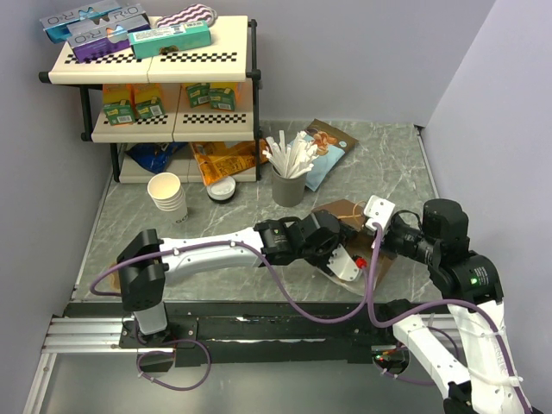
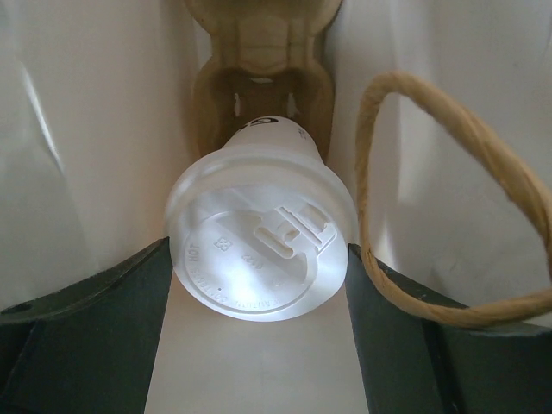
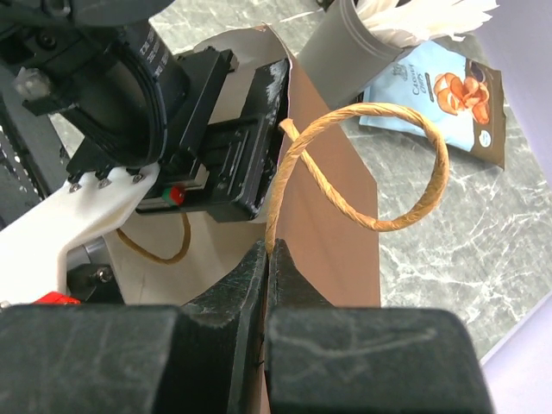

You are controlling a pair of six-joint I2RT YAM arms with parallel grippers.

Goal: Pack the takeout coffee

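Note:
The takeout coffee (image 2: 259, 246), a small paper cup with a white sip lid, lies inside the brown paper bag (image 1: 342, 213), its lid facing the left wrist camera and its base in a brown pulp cup carrier. My left gripper (image 2: 259, 252) reaches into the bag, and both dark fingers (image 2: 95, 319) touch the sides of the lid. In the top view the cup is hidden by the bag and the arm. My right gripper (image 3: 269, 248) is shut on the bag's rim where the twine handle (image 3: 405, 216) comes out, holding the mouth up.
Behind the bag stand a grey straw holder (image 1: 289, 185), a stack of lidless cups (image 1: 167, 196) and loose lids (image 1: 222, 189). A shelf rack (image 1: 151, 60) fills the back left. Snack pouches (image 1: 332, 142) lie at the back, and walls close both sides.

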